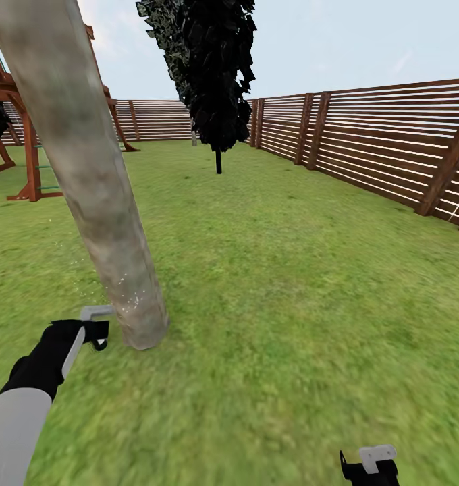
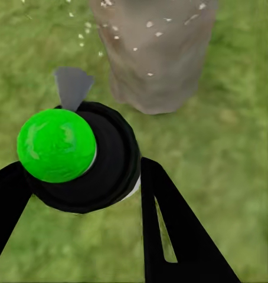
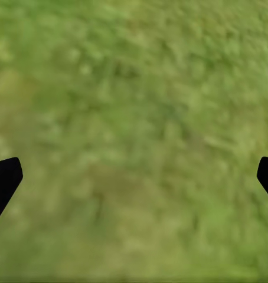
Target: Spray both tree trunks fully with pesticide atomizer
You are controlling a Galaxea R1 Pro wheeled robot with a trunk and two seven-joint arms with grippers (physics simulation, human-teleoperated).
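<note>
The trunk (image 1: 94, 196) runs off the top left of the head view, so its leaves are cut off. The right hand (image 1: 371, 469) is cut by the bottom edge. The dark tree (image 1: 212, 67) loses its top too. In the left wrist view, the sprayer (image 2: 81, 156) hides its own body under its green cap. The grass (image 3: 134, 130) looks blurry.

Floor (image 1: 290, 283) was blotchy green grass; grey-tan tree trunk (image 1: 88, 169) rose from it, wooden play frame (image 1: 27, 135) stood behind, slat fence (image 1: 391, 135) at edge.
</note>
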